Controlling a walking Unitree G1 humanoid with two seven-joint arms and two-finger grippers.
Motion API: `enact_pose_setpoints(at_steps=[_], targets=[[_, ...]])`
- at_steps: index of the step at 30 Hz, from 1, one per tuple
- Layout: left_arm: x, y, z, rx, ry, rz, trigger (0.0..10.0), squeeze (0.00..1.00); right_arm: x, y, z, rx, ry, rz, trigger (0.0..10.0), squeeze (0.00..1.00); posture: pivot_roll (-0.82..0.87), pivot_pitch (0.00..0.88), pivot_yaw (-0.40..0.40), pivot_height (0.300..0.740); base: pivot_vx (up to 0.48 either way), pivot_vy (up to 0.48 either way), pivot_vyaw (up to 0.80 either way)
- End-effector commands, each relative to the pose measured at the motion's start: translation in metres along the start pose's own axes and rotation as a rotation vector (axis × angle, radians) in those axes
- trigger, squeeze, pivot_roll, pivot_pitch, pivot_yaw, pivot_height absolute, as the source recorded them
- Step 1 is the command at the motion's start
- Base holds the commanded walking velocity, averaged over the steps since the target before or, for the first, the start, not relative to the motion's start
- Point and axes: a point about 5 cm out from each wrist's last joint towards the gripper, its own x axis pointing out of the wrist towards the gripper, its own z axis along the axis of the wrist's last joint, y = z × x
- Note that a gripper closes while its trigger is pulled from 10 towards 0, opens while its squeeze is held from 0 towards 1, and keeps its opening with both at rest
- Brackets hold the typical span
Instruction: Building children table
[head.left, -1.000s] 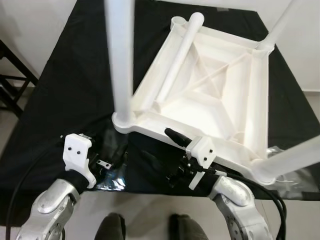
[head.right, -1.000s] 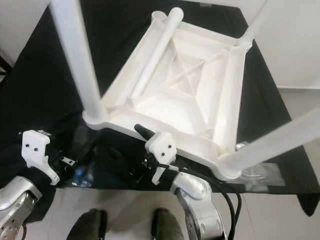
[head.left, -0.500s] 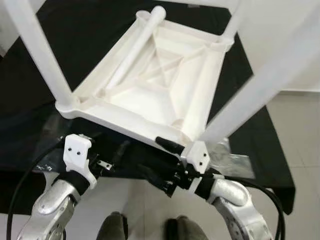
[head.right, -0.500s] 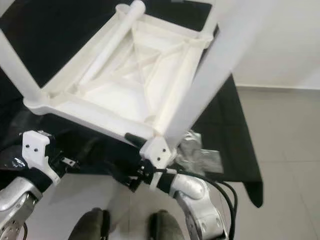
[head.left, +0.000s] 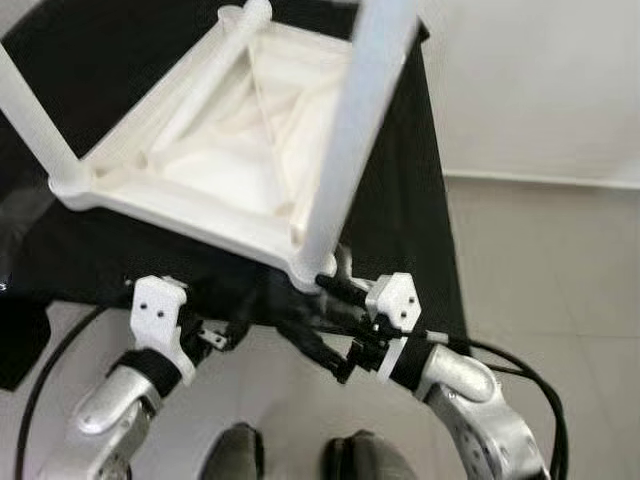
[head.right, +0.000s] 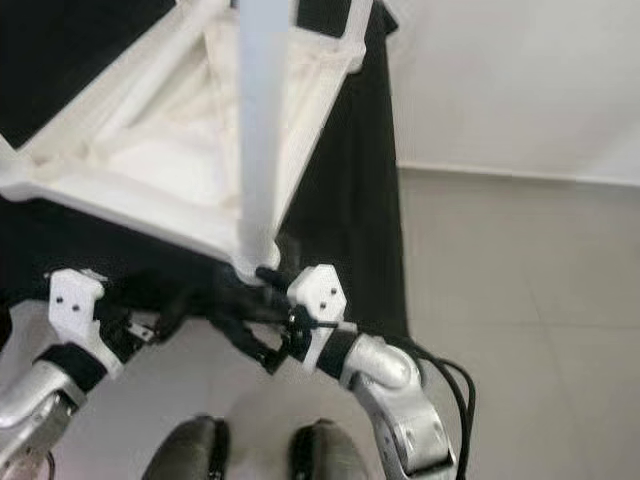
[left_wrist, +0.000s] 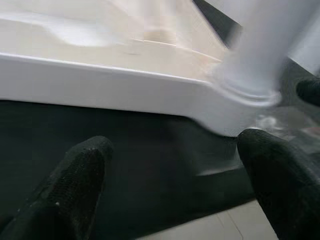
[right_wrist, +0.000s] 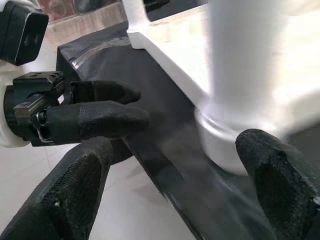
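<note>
A white children's table (head.left: 160, 200) lies upside down on a black-covered worktop, with legs pointing up. A loose leg (head.left: 210, 75) rests inside its underside. My right gripper (head.left: 322, 322) is open at the near right corner, just below the socket of the upright leg (head.left: 355, 110). In the right wrist view that leg socket (right_wrist: 225, 135) sits between the right gripper's fingers (right_wrist: 75, 185). My left gripper (head.left: 215, 335) is open under the front rim (left_wrist: 100, 80), its fingertips (left_wrist: 70, 185) apart and touching nothing.
The black cloth (head.left: 120, 60) ends at the worktop's right edge, close to the right gripper. Grey tiled floor (head.left: 540, 260) and a white wall (head.left: 540, 80) lie to the right. My feet (head.left: 290, 460) stand on the floor below the worktop's front edge.
The camera has swung right, so the whole scene slid left. The right gripper, earlier at the middle of the front rim, now sits at the near right corner. Both grippers stay open.
</note>
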Motion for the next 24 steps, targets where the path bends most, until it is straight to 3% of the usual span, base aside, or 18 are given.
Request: enact_pose_setpoints(at_steps=[1, 7, 16, 21, 24], targets=[[-0.002, -0.007, -0.004, -0.012, 0.018, -0.04, 10.0, 0.0, -0.007, -0.004, -0.007, 0.035, 0.026, -0.032, 10.0, 0.0, 0.07, 0.27, -0.073, 0.74, 0.0, -0.461, 0.0], [-0.003, -0.013, -0.005, -0.023, 0.024, -0.068, 10.0, 0.0, -0.008, -0.008, -0.006, 0.044, 0.021, -0.067, 10.0, 0.0, 0.07, 0.27, -0.074, 0.74, 0.0, -0.46, 0.0], [0.002, -0.035, -0.013, -0.067, 0.033, -0.141, 10.0, 0.0, -0.014, -0.046, -0.014, 0.044, 0.045, -0.392, 10.0, 0.0, 0.06, 0.265, -0.078, 0.74, 0.0, -0.46, 0.0], [0.014, -0.039, -0.022, -0.095, 0.017, -0.056, 10.0, 0.0, -0.023, -0.065, -0.027, 0.065, 0.115, -0.596, 10.0, 0.0, 0.05, 0.259, -0.086, 0.74, 0.0, -0.458, 0.0], [0.015, -0.037, -0.024, -0.092, 0.02, -0.033, 10.0, 0.0, -0.024, -0.066, -0.029, 0.058, 0.125, -0.608, 10.0, 0.0, 0.05, 0.256, -0.088, 0.74, 0.0, -0.458, 0.0]])
